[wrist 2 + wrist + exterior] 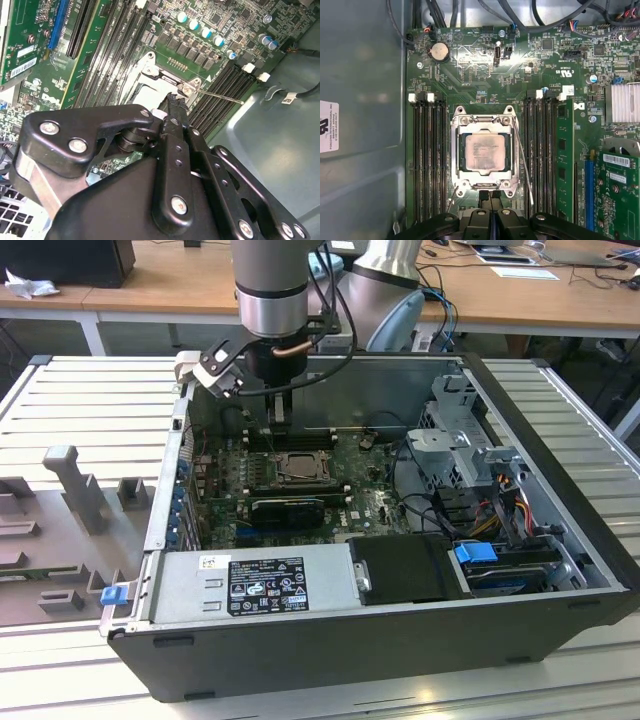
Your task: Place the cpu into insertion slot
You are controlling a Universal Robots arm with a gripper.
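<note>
Slatted bench (90, 390), open case (400, 640) | 1 cpu (482, 154) in 1 insertion slot (456, 150) | 1 gripper (489, 194), closed

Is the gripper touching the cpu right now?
Apart. In the first wrist view the cpu lies in the slot with its whole top bare, and the gripper sits past the slot's edge.

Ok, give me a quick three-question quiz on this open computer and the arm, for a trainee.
1. True or false: the chip lies inside the socket frame.
2. The memory slots run: A, on both sides of the socket; B, on one side only; C, nowhere near it.
3. In the first wrist view, is the gripper open or shut?
Key: 1 true; 2 A; 3 shut.
</note>
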